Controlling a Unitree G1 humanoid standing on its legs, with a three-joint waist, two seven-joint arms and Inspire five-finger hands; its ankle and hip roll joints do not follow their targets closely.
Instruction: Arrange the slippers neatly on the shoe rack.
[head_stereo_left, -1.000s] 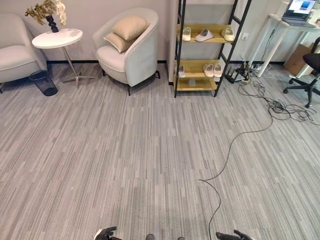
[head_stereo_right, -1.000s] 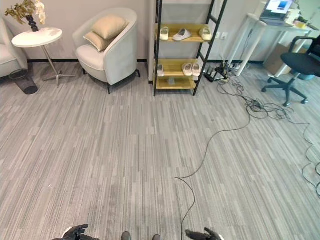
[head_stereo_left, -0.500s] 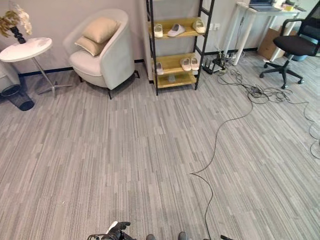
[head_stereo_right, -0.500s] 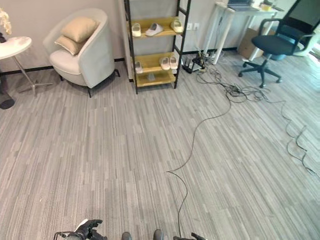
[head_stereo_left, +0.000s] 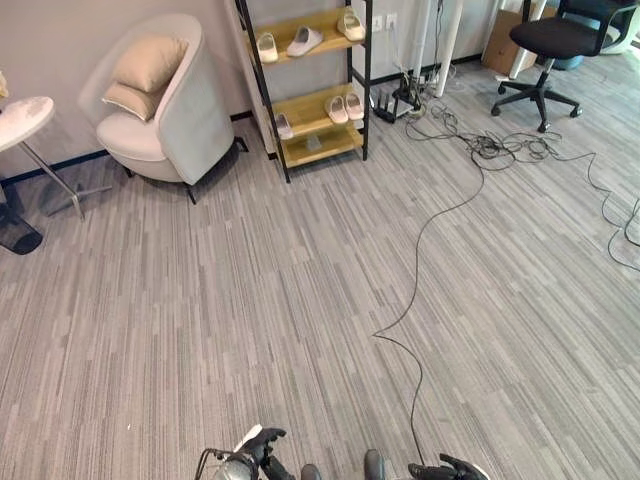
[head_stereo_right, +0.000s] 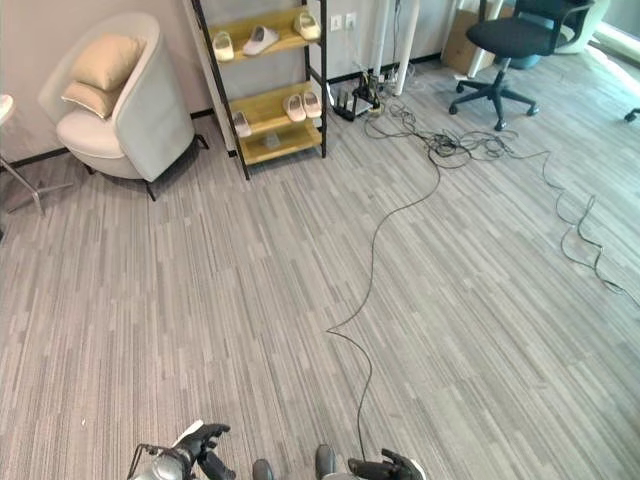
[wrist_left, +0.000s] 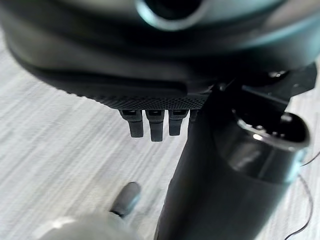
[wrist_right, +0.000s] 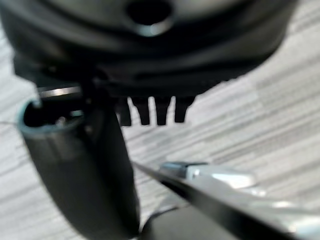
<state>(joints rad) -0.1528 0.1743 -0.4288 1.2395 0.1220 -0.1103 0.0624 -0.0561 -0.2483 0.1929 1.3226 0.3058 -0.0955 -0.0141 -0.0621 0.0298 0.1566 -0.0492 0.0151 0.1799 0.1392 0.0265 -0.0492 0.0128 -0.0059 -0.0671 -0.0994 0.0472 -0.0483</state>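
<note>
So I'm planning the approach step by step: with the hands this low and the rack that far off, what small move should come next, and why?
Probably a small turn further to the right, shifting the view of the shoe rack left. It stands far across the floor by the armchair, well out of reach, slippers on its shelves. The left hand and right hand hang low, holding nothing.
</note>
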